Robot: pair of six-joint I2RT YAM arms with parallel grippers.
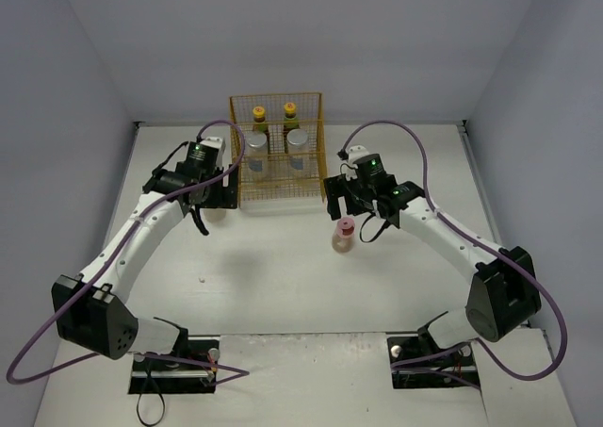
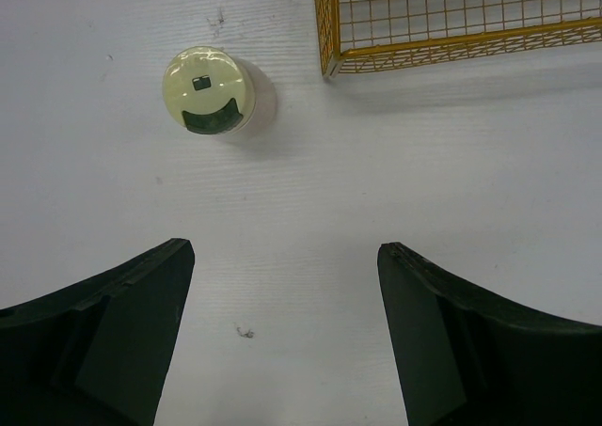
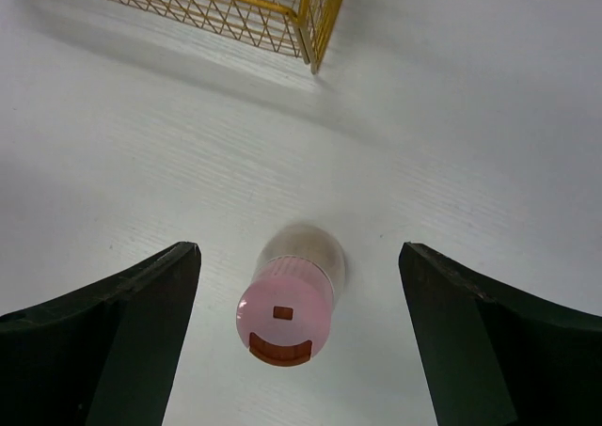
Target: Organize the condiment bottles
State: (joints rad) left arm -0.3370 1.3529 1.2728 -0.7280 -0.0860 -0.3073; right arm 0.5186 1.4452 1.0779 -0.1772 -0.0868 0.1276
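Currently, the yellow wire rack (image 1: pixel 278 193) stands at the middle of the worktop's (image 1: pixel 283 286) far edge and holds four of the condiment bottles. Two dark bottles (image 1: pixel 259 119) (image 1: pixel 291 117) with yellow caps stand along its back, and two silver-lidded jars (image 1: pixel 256 145) (image 1: pixel 298 143) stand just in front of them. All four are upright. The other two bottles stand on the bare worktop outside the rack. The pink-capped bottle (image 3: pixel 287 318) is upright, near the rack's front right corner and a little toward the near edge. The right gripper (image 3: pixel 299 247) hangs over it with its jaws spread wide. In the right wrist view the bottle lies between the two fingers, clear of both. The yellow-green-capped bottle (image 2: pixel 209 90) stands near the rack's front left corner, apart from the wire. In the top view the left arm hides most of it. The left gripper (image 2: pixel 282 252) hovers beside this bottle, on its near-edge side. Its jaws are also wide apart, with only bare worktop between them.
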